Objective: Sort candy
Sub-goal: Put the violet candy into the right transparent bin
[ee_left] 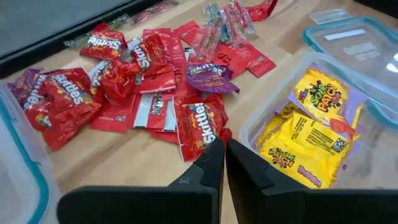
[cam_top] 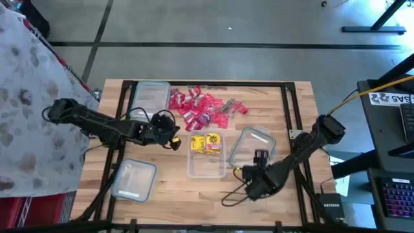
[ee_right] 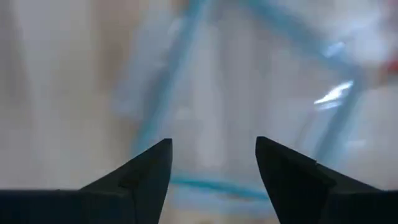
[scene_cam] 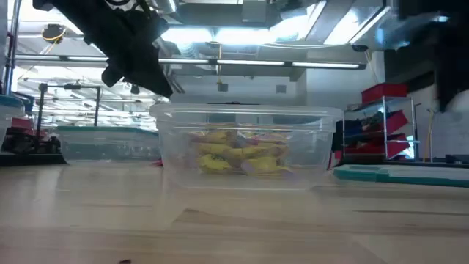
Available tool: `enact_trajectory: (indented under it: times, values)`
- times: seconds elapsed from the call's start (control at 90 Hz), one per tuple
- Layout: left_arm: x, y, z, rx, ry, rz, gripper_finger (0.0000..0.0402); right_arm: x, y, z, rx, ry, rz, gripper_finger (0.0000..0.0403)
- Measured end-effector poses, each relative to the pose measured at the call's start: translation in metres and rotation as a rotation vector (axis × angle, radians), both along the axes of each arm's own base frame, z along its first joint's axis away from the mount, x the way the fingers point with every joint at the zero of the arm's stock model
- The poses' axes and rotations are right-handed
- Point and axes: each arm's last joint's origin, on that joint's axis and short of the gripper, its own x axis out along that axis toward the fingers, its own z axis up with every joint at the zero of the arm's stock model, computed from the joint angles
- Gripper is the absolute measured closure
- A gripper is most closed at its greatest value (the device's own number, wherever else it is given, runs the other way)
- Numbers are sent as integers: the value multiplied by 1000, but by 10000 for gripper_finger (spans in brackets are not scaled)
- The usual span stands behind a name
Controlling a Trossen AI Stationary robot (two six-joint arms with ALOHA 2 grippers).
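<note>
left gripper [cam_top: 176,140], fingers pressed together and empty, hovers mid-frame beside the red candy [cam_top: 194,105]; right gripper [cam_top: 261,155], spread wide, sits lower right.

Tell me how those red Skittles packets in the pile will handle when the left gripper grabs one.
The red Skittles packets look crinkled and thin, so probably floppy and light. Their glossy wrappers may slip between the fingers. They overlap in the pile, so a neighbour could drag along. The left gripper is shut, near the pile's edge.
</note>
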Motion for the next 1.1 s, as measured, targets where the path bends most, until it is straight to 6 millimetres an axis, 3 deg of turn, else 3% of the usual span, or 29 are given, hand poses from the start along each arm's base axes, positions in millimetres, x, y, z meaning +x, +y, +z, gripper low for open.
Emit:
enact_trajectory:
  times: [0.178, 0.344, 0.744, 0.844, 1.1]
  values:
    - [0, 8, 2, 117, 40, 23, 402, 26, -46, 4, -244, -52, 15, 187]
    - [5, 26, 8, 197, 17, 90, 402, 42, -89, 6, -343, 43, 55, 188]
    - [4, 117, 22, 173, -18, -5, 398, 60, -165, 12, -310, 138, 58, 188]
    - [-1, 132, 24, 189, -17, 31, 379, 68, -180, 19, -273, 47, 83, 188]
    - [-6, 148, 22, 180, -20, 53, 309, 107, -230, 30, 41, -442, 257, 188]
